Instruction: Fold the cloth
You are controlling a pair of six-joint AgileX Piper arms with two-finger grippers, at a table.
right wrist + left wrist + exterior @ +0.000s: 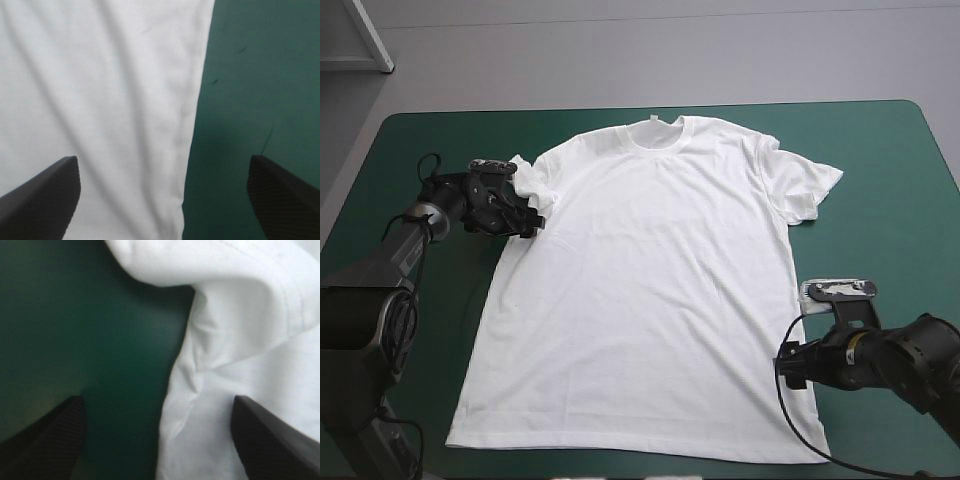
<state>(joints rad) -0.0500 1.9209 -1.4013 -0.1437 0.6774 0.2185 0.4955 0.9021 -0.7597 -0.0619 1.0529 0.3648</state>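
The white T-shirt [655,280] lies spread flat on the teal-green cover, collar toward the far edge. My left gripper [532,212] is low at the shirt's left sleeve, which is bunched there. In the left wrist view it [159,405] stands open, the shirt's rumpled side edge [225,340] just below the sleeve running between its fingers. My right gripper [790,365] is at the shirt's right side seam, near the hem. It [162,167] stands open too, straddling the shirt's straight side edge [192,125], cloth under one finger and bare cover under the other.
Bare teal-green cover [880,200] borders the shirt on both sides and along the far edge. The shirt's hem [620,448] lies close to the table's near edge.
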